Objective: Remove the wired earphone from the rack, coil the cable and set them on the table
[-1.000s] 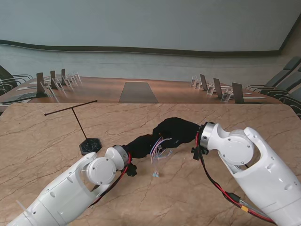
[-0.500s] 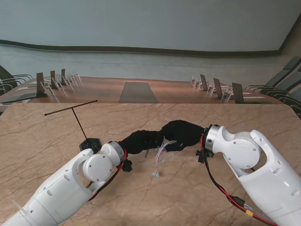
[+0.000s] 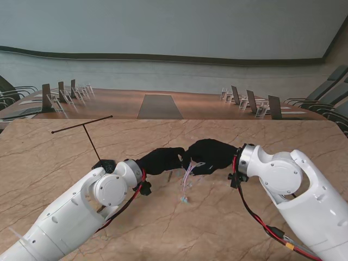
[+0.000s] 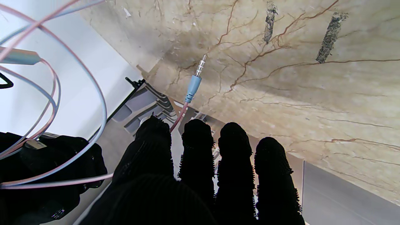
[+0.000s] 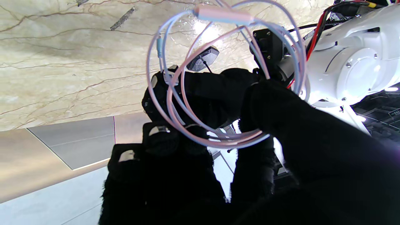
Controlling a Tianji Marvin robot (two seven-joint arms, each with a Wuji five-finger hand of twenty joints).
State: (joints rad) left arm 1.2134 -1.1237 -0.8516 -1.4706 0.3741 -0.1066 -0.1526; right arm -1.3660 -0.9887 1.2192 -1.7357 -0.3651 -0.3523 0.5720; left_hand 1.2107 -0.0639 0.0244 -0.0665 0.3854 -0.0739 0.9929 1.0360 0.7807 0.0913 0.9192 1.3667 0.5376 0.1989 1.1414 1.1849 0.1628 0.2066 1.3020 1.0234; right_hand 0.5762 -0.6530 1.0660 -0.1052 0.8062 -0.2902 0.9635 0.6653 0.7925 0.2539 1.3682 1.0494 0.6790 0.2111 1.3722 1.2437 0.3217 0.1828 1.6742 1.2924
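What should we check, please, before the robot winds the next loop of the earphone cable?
1. Earphone off the rack: ok, the bar is bare.
2. Cable loops held by the right robot hand: ok, several loops hang around its fingers.
3. Left robot hand on the cable tail: ok, a pink strand runs between its fingers.
4. Plug free: ok, it hangs clear of the table.
5. Loops untangled: cannot tell, the strands cross.
6. Earbuds secured: cannot tell, too small.
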